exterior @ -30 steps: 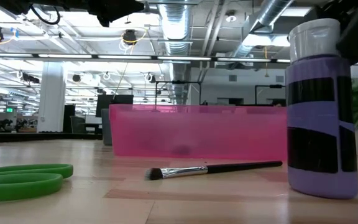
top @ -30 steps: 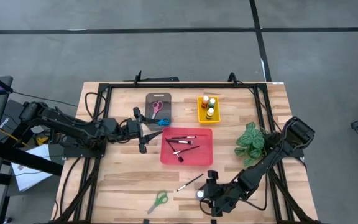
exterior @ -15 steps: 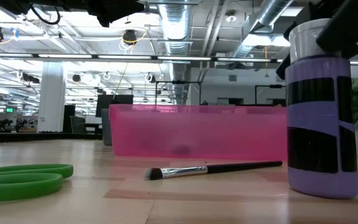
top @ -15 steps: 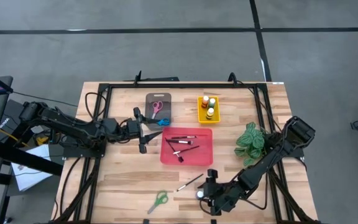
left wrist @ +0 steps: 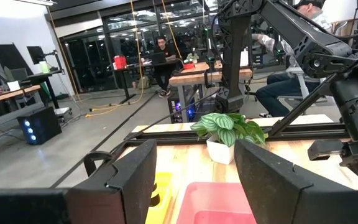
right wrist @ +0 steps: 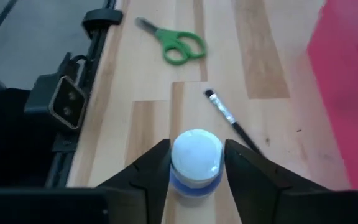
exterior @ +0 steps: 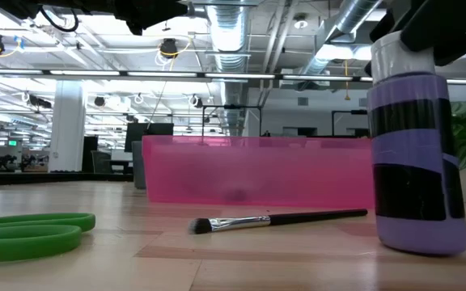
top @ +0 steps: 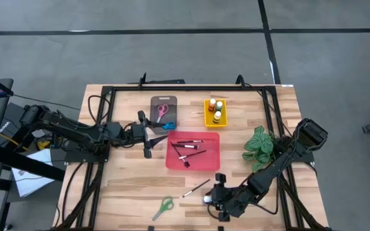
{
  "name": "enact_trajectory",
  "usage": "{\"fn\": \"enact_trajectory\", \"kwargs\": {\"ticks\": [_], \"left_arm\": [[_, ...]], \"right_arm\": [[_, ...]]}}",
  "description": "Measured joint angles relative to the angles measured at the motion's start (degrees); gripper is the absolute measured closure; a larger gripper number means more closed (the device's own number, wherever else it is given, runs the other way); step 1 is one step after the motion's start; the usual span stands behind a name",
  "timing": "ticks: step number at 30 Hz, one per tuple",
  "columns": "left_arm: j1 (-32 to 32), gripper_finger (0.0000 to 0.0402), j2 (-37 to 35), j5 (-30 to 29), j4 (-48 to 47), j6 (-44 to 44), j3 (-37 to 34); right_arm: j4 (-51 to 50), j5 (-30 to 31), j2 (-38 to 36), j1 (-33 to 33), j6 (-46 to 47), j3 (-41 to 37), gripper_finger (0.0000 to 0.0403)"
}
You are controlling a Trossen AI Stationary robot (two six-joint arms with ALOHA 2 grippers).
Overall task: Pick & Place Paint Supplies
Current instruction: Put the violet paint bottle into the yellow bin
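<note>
- A purple paint bottle [exterior: 416,145] with a white cap stood upright at the table's front edge.
- A dark-handled paintbrush [exterior: 277,220] lay flat beside it.
- Green-handled scissors [top: 163,207] lay flat farther left.

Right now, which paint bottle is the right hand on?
The purple bottle with the white cap, standing alone on the bare table near the front edge. The right hand straddles its cap. The other bottles sit in the yellow tray.

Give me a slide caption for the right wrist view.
Right claw straddling the white cap of the upright purple paint bottle, with a loose paintbrush and green scissors on the table beyond.
</note>
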Motion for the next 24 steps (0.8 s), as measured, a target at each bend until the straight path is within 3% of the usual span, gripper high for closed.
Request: {"fn": "enact_trajectory", "kwargs": {"ticks": [24], "left_arm": [[0.0, 0.0193, 0.0, 0.0, -0.5, 0.0, 0.0]], "right_arm": [[0.4, -2.0, 0.1, 0.0, 0.2, 0.0, 0.0263]]}}
